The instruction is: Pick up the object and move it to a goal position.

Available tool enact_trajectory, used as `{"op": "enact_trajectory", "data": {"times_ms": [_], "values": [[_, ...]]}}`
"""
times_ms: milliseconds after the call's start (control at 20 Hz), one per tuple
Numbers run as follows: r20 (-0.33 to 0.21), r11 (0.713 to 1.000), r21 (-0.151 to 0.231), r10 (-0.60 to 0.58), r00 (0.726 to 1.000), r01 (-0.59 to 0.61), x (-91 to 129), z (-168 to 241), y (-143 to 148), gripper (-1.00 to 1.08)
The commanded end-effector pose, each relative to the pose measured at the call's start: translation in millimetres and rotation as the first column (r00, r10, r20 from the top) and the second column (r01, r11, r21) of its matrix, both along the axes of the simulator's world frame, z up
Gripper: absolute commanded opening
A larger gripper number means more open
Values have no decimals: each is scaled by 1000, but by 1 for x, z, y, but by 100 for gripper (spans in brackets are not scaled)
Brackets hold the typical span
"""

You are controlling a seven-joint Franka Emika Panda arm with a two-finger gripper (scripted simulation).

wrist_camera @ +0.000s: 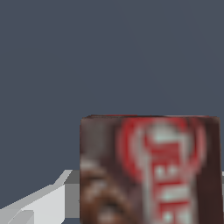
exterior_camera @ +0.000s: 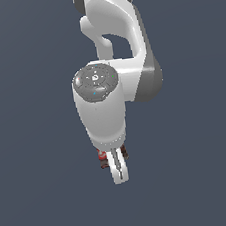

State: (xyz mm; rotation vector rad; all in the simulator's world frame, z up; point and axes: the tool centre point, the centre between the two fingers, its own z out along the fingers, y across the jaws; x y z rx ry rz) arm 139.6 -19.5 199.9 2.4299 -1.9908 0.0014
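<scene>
In the exterior view my gripper (exterior_camera: 119, 170) hangs below the white wrist, seen edge-on, one finger in front of the other. The object (exterior_camera: 103, 158), a dark brown and red packet, shows on both sides of the front finger, between the jaws. In the wrist view the packet (wrist_camera: 148, 170) fills the near part of the picture, showing a red label with pale lettering. One pale finger (wrist_camera: 39, 204) lies against its side and the other finger is almost wholly hidden behind it. The gripper is shut on the packet.
Plain dark grey-blue ground fills both views. The white arm (exterior_camera: 113, 39) rises above the gripper in the exterior view. No other objects, edges or goal marker show.
</scene>
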Motion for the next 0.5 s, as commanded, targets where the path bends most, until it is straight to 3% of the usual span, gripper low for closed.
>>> {"op": "enact_trajectory", "data": {"times_ms": [0,450], "values": [[-1,1000,0,0,1000,0,4,4,-1,-100],[-1,1000,1,0,1000,0,9,10,-3,-100]]}}
